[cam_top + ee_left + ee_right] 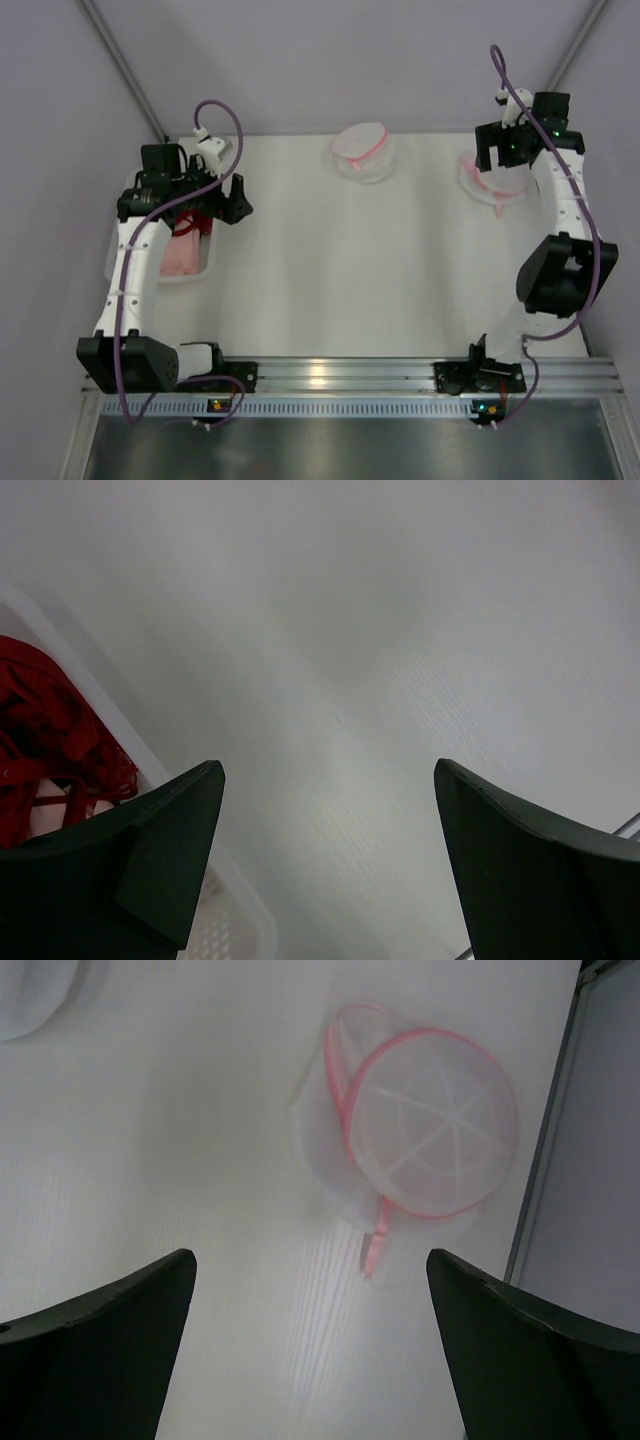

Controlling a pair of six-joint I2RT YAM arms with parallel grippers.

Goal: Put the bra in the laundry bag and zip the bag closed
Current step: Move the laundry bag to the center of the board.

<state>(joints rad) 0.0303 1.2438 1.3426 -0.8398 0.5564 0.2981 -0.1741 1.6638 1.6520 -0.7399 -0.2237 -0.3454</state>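
Observation:
A red lace bra (190, 222) lies in a clear plastic bin (120, 262) at the left, on top of a pink garment (183, 256). It also shows in the left wrist view (40, 742). My left gripper (226, 200) is open and empty, raised beside the bin's right rim (235, 905). A round white mesh laundry bag with pink trim (432, 1130) lies at the far right (490, 182), partly unzipped, its pink zipper pull (376, 1245) pointing towards me. My right gripper (500, 152) is open and empty above it (310, 1255).
A second round mesh laundry bag (362, 152) lies at the back middle; its edge shows in the right wrist view (30, 1000). The enclosure's right wall and frame (545, 1160) stand close to the right bag. Walls close in the table's left and back.

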